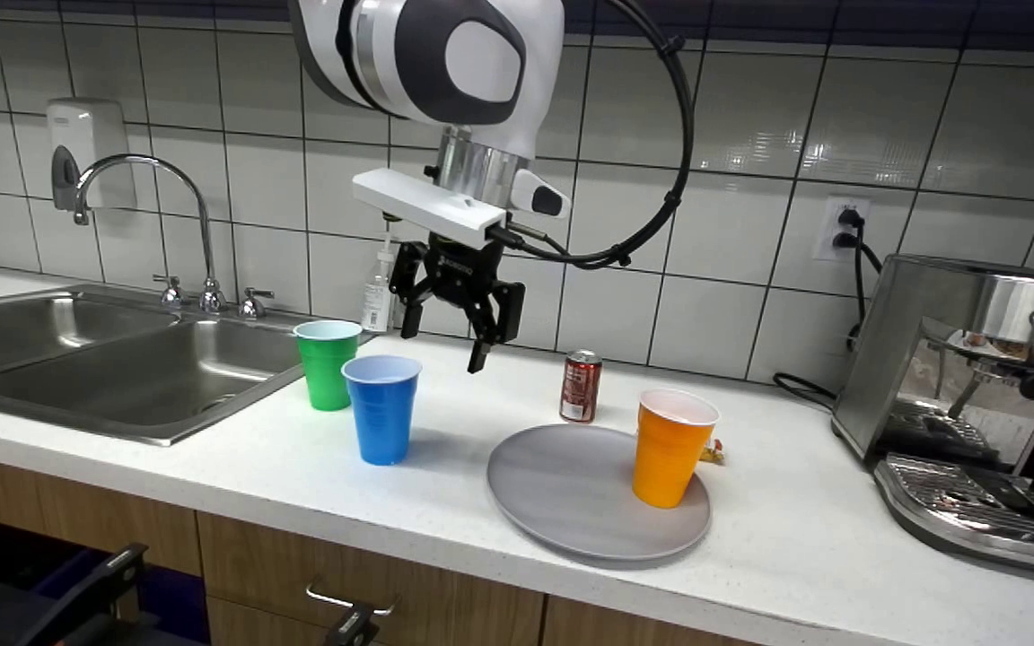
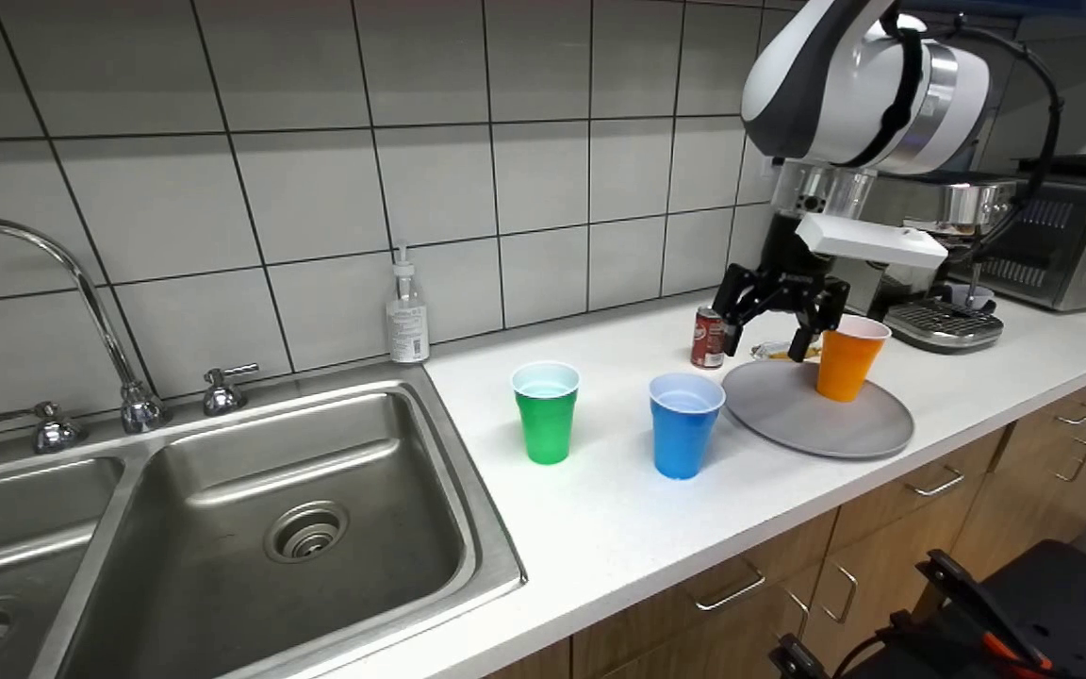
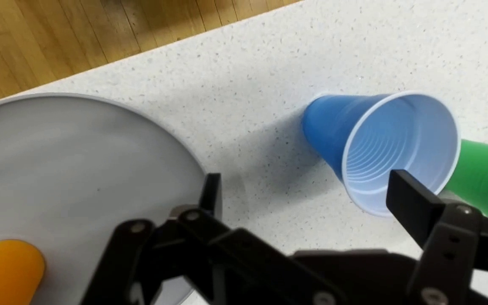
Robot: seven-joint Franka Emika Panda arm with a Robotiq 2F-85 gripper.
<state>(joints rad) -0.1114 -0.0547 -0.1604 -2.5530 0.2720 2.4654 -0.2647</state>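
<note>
1. While the arm reaches over the white counter, its gripper points downward in midair, fingers spread wide with nothing between them.

2. The blue cup stands upright on the counter, offset from the gripper toward the steel sink and the counter's front edge; in both exterior views a gap separates cup and fingers.

3. In the wrist view, one fingertip overlaps the blue cup's pale rim along the line of sight, and the opposite fingertip overlaps the border of the gray plate; the height of the fingers relative to the rim is hard to judge from this angle.

4. The green cup stands near the blue cup, on the sink side; in the wrist view it is partly hidden behind the blue cup's rim.

5. The gray plate lies flat on the opposite side of the blue cup and carries the orange cup, which stands base down.

6. The red can stands behind the plate, toward the tiled wall; the espresso machine sits beyond the plate, and the soap bottle stands at the sink's back corner.
</note>
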